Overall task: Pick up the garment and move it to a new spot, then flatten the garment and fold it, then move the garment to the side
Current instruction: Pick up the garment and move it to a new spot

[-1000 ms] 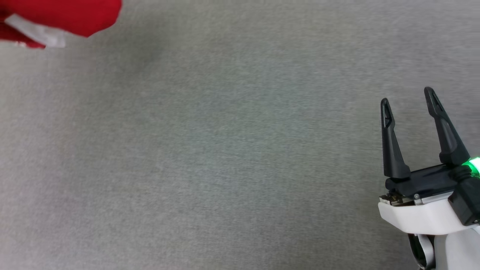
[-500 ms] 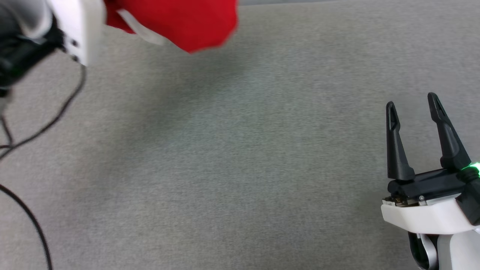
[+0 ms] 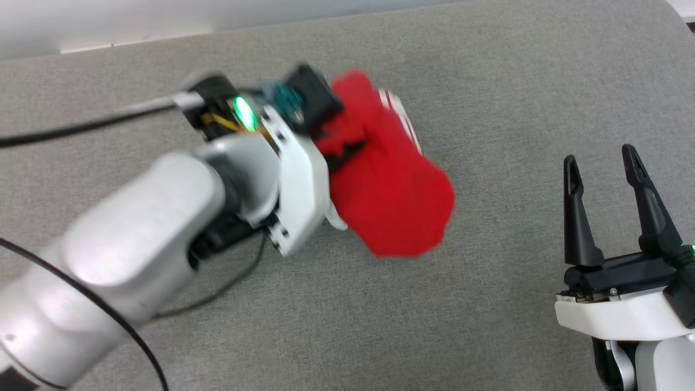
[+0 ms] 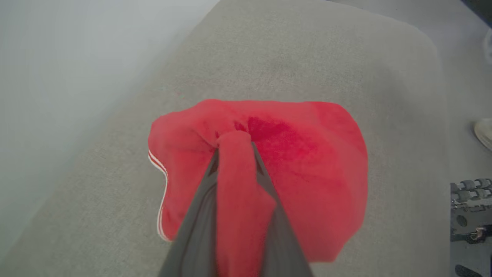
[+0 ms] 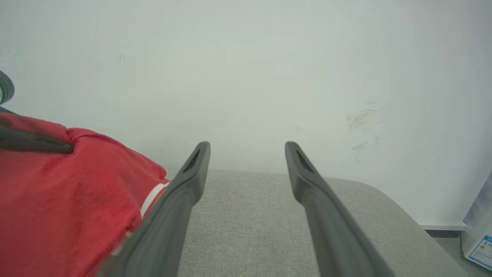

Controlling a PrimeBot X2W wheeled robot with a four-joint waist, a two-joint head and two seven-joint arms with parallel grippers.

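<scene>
The garment (image 3: 393, 195) is a bunched red jersey hanging in a lump over the grey table (image 3: 488, 98), with white-red striped trim (image 3: 404, 122) along its far side. No lettering shows. My left gripper (image 3: 347, 147) reaches in from the lower left and is shut on a fold of the red cloth. In the left wrist view that fold of the garment (image 4: 307, 161) runs up between the two fingers (image 4: 200, 219) to the left gripper (image 4: 235, 140). My right gripper (image 3: 600, 157) stands open at the lower right, apart from the cloth. The right gripper (image 5: 248, 148) has the garment (image 5: 57, 188) to its left.
A black cable (image 3: 65, 130) trails from the left arm across the table's left part. The table's far edge (image 3: 380, 19) meets a white wall, and its corner (image 3: 670, 13) is rounded. A box with a blue label (image 5: 480, 246) stands beyond the table's right end.
The left arm has swung in from the upper left, carrying the garment toward the table's middle. The head camera has shifted too, bringing the far edge into view. The right gripper stays open.
</scene>
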